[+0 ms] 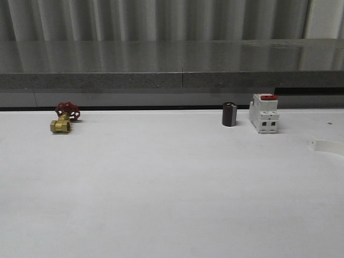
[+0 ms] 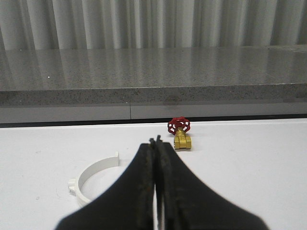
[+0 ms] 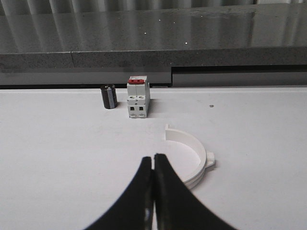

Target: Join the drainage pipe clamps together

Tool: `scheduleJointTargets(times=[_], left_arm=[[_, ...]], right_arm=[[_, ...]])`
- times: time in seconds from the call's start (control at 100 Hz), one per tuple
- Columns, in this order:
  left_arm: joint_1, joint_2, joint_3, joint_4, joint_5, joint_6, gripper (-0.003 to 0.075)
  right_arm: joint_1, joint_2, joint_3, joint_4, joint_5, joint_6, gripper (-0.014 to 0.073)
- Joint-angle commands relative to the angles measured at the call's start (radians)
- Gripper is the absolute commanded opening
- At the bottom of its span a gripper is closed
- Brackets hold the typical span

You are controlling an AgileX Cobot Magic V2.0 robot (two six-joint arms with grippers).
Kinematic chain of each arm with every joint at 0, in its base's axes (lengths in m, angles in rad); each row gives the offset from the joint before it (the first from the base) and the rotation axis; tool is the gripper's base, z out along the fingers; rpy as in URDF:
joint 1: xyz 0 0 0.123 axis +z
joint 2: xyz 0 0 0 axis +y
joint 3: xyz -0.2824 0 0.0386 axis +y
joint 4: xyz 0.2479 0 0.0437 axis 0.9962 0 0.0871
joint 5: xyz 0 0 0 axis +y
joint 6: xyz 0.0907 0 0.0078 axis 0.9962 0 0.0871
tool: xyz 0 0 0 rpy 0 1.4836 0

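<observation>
One white half-ring clamp lies flat on the white table in the left wrist view, just beside my left gripper, which is shut with nothing between its black fingers. The other white clamp lies close beside my right gripper, which is also shut and empty. Part of this clamp is hidden behind the fingers. In the front view a short end of a clamp pokes in at the table's right edge.
A brass valve with a red handwheel stands at the back left. A dark small cylinder and a white blocky switch with a red top stand at the back right. A grey ledge runs behind the table.
</observation>
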Motion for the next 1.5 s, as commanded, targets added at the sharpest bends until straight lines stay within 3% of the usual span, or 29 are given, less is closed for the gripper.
scheduleJointTargets(times=[0.0, 0.34, 0.51, 0.66, 0.91, 1.08, 1.38, 1.49], left_arm=[[0.004, -0.027, 0.036, -0.003, -0.080, -0.001, -0.0020], [0.004, -0.027, 0.032, -0.003, -0.094, -0.001, -0.0020], [0.004, -0.013, -0.052, -0.008, -0.071, -0.001, -0.0020], [0.004, 0.088, -0.232, -0.027, 0.106, -0.001, -0.0020], [0.004, 0.419, -0.626, -0.027, 0.507, -0.001, -0.0020], [0.004, 0.612, -0.803, -0.027, 0.713, -0.001, -0.0020], [0.004, 0.797, -0.835, -0.022, 0.762, -0.001, -0.0010], [0.004, 0.840, -0.835, -0.022, 0.770, -0.001, 0.0115]], right_arm=[[-0.005, -0.019, -0.015, -0.003, -0.084, -0.007, -0.0118], [-0.005, -0.019, -0.015, -0.003, -0.084, -0.007, -0.0118], [-0.005, -0.019, -0.015, -0.003, -0.084, -0.007, -0.0118], [-0.005, -0.019, -0.015, -0.003, -0.084, -0.007, -0.0118], [-0.005, -0.019, -0.015, -0.003, -0.084, -0.007, -0.0118], [-0.005, -0.019, -0.015, -0.003, -0.084, -0.007, -0.0118], [-0.005, -0.019, -0.015, -0.003, -0.084, -0.007, -0.0118], [-0.005, -0.019, -0.015, -0.003, -0.084, -0.007, -0.0118]])
